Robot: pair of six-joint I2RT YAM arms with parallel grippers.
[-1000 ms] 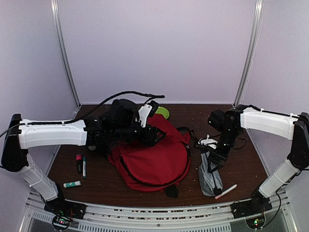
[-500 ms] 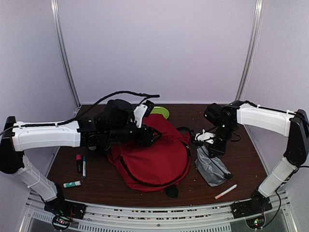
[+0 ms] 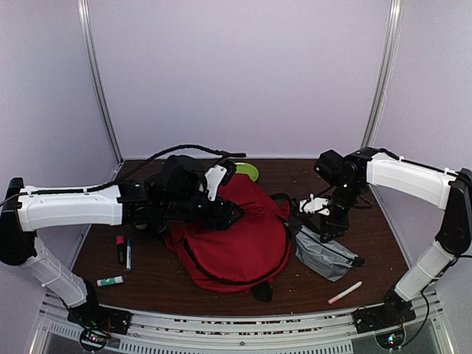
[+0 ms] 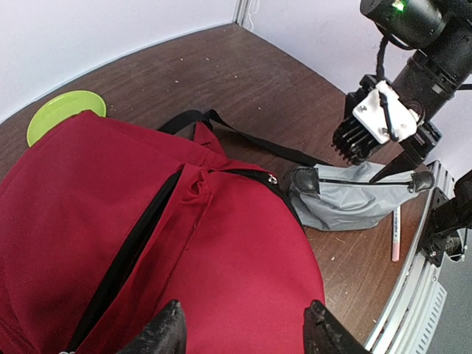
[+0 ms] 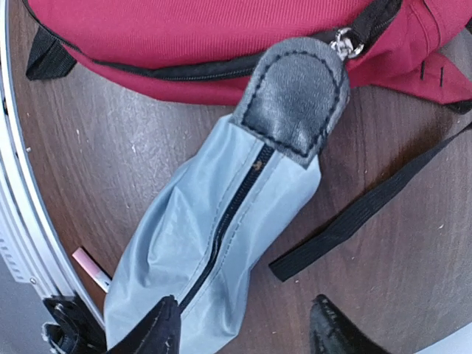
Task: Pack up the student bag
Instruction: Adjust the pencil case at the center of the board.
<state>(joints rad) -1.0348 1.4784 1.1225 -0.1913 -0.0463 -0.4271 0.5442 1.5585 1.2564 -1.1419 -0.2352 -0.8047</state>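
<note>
Pale lilac walls (image 3: 243, 74) ring your dark wooden desk (image 3: 158, 284): red fabric backpack (image 3: 236, 243) central, grey pouch (image 3: 324, 254) at three o'clock; left claw (image 4: 245, 328), right claw (image 5: 243, 324) apart.

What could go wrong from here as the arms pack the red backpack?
1. The right pincer hangs open over the grey fabric pouch; the black strap lying beside it might get caught in a grasp.
2. The thin pink pen lies near the front edge of the brown table; dragging the pouch could knock it off.
3. The large red fabric backpack shows no wide opening below the open left pincer, so the pouch may jam there.
</note>
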